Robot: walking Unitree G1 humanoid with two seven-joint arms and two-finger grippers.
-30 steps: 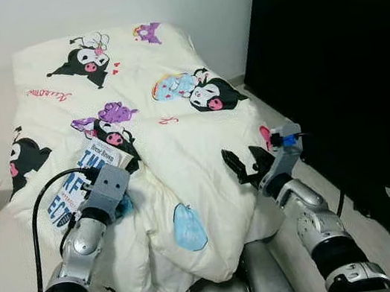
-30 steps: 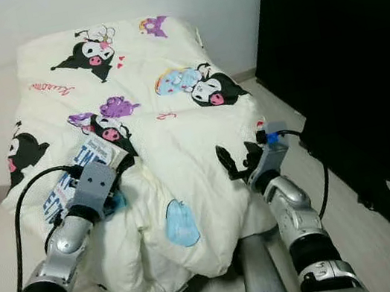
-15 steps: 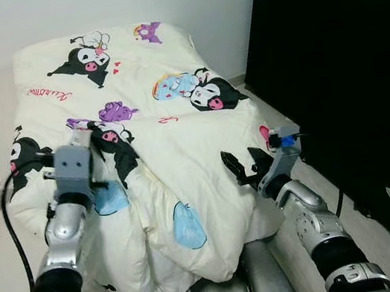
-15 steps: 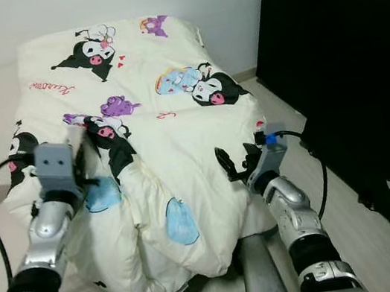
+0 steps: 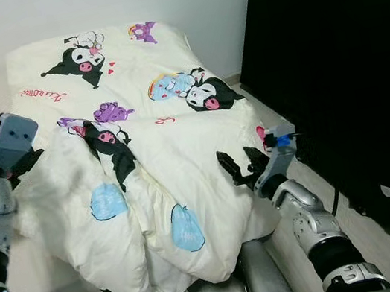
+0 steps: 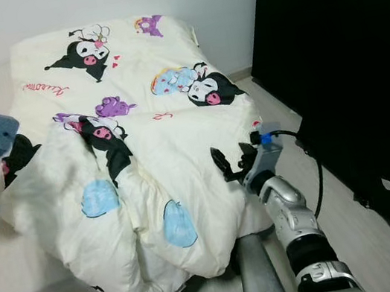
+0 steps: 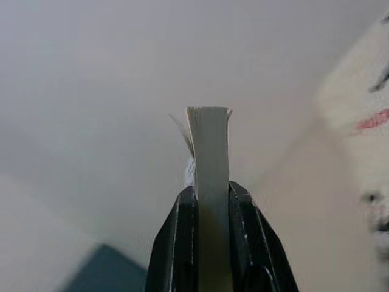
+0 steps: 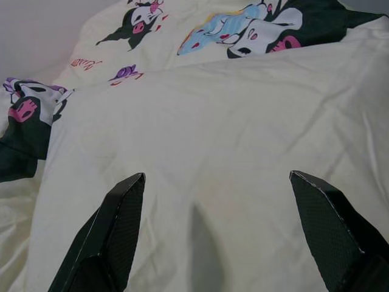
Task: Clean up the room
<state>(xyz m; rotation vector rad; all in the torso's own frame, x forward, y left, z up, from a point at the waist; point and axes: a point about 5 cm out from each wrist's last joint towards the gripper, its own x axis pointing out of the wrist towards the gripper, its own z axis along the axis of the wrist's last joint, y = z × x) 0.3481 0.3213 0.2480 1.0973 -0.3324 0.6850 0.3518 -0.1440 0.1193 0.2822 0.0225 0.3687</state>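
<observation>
Bedside: book [image 7: 208, 158] upright (pincer-clamped)

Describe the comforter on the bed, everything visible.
The comforter is cream-white, soft and puffy-looking, printed with black, pink, purple and blue cartoon characters and small red script. It covers the bed from the wall end to the near edge, flat farther back, bunched into thick folds near the front, where it overhangs. The right gripper hovers open at its near right edge, fingers spread over the fabric in the right wrist view; contact is unclear.
</observation>
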